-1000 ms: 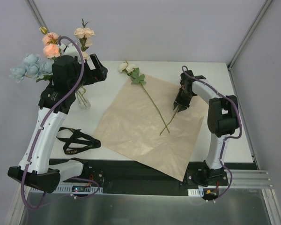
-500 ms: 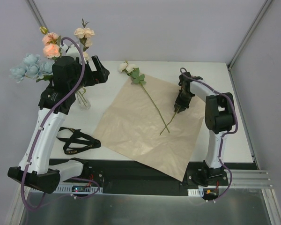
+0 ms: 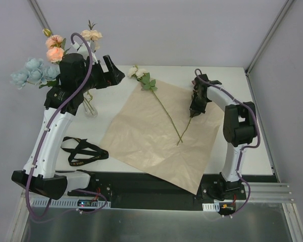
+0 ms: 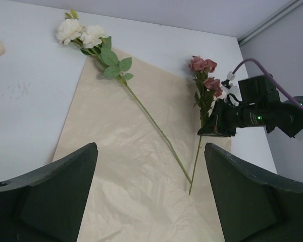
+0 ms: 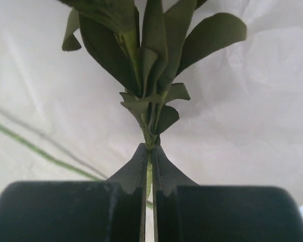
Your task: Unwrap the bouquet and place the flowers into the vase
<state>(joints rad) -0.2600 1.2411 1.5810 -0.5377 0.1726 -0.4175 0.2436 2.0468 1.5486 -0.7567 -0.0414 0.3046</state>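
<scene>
Two flowers (image 3: pixel 137 72) lie mid-frame; right gripper (image 5: pixel 149 151) pinches the light, whippy mauve-pink flower (image 4: pixel 203 65) just under its leaves, a sensible hold; left gripper (image 4: pixel 150 171) gapes empty.

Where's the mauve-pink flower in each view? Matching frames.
Top external: mauve-pink flower centre-right, stem running down-left from the right end effector.
Left wrist: upper right, blooms above that end effector.
Right wrist: centre, stem pinched between the fingers, leaves above.
Shared landmark: the wrapping paper beneath it.
</scene>
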